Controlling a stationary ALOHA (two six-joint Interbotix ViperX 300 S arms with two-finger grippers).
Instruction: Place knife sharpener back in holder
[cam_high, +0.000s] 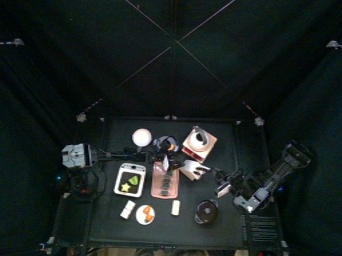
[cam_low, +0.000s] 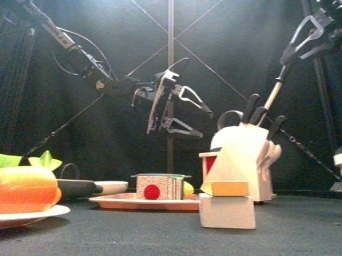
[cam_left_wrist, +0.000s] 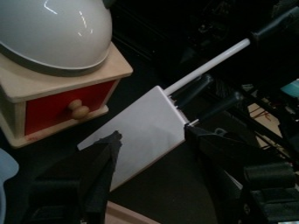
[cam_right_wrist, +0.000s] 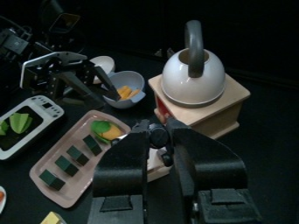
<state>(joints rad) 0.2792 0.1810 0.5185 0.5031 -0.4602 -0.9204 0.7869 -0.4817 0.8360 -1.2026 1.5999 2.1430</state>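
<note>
Nearest in the front view: a plate (cam_low: 34, 212) of orange food at the left edge and the small pale blocks to the right, in front of the white holder, with dark handles crowding its top. There the knife sharpener (cam_low: 273, 98) shows as tilted, pale rod low, dark handle high, leaning toward the right gripper (cam_low: 297, 50) above it. Cannot tell whether that gripper grasps the handle, since the two dark shapes merge.

Closer on the same spot, the left wrist view: holder (cam_left_wrist: 138, 136) as a slanted white face, sharpener (cam_left_wrist: 211, 61) meeting its upper edge, the handle cut off at the picture's corner. Hard to make out how far in the rod sits. Left gripper (cam_left_wrist: 152, 138) released and empty, fingers spread wide, close to the holder.

From the right wrist view alone: a white kettle (cam_right_wrist: 193, 70) on a wooden box, a bowl (cam_right_wrist: 122, 87), and a tray (cam_right_wrist: 82, 153) of green pieces, all packed close. Right gripper (cam_right_wrist: 158, 140) black on black, the pale kettle and box seen ahead of it.

From above: things clustered mid-table, bare tabletop (cam_high: 114, 130) along the far edge.
</note>
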